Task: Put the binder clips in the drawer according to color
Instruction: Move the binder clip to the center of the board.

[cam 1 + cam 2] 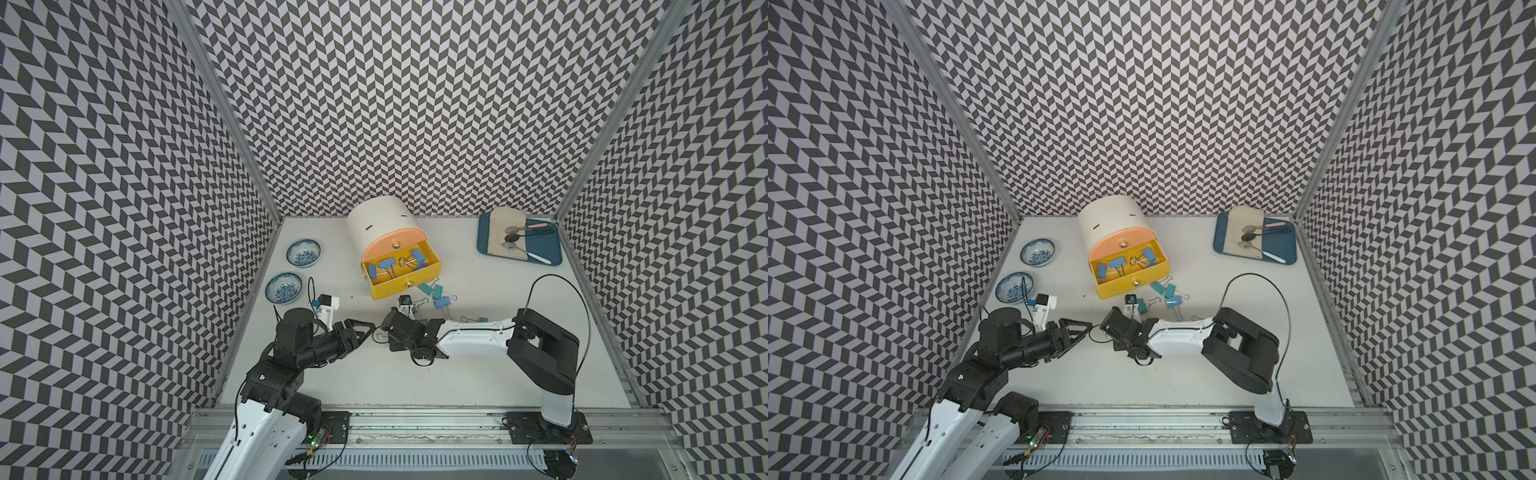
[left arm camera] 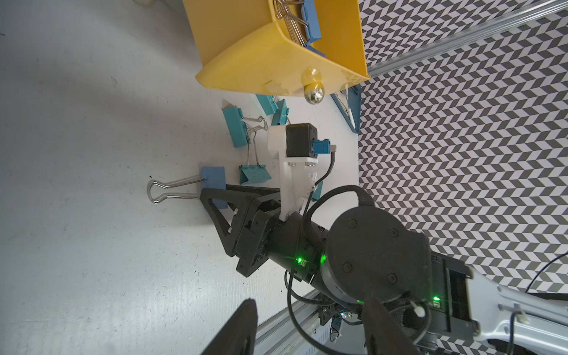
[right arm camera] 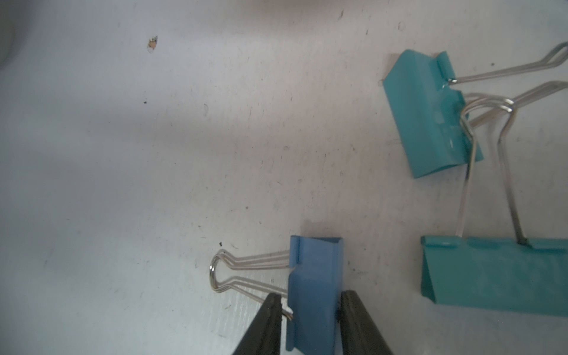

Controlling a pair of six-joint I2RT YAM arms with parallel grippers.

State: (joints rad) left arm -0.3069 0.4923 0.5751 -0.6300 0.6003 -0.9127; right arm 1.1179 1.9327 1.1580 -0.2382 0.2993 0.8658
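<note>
Right end effector (image 3: 310, 296) is down at the desk (image 3: 153, 184), and its two black fingers (image 3: 267, 322) stand on either side of a blue binder clip (image 3: 313, 270). One finger sits against the clip's body. The other touches the silver wire loop, with a thin gap between it and the body. I cannot tell if the clip is squeezed tight. The clip lies flat on the desk, near the front of the cabinet (image 1: 376, 224).

Left end effector (image 1: 360, 332) hangs well above the desk, just beside the right one. In the left wrist view its jaws stand wide apart, and nothing is between them.

On the cabinet, the yellow drawer (image 1: 401, 286) is pulled out, and I see several blue clips (image 1: 386, 264) lying inside it. The pink drawer (image 1: 386, 245) above it is shut.

A few teal clips (image 1: 428, 289) lie on the desk just in front of the yellow drawer — in the right wrist view two of them sit near the blue binder clip, with their wire loops crossing.
</note>
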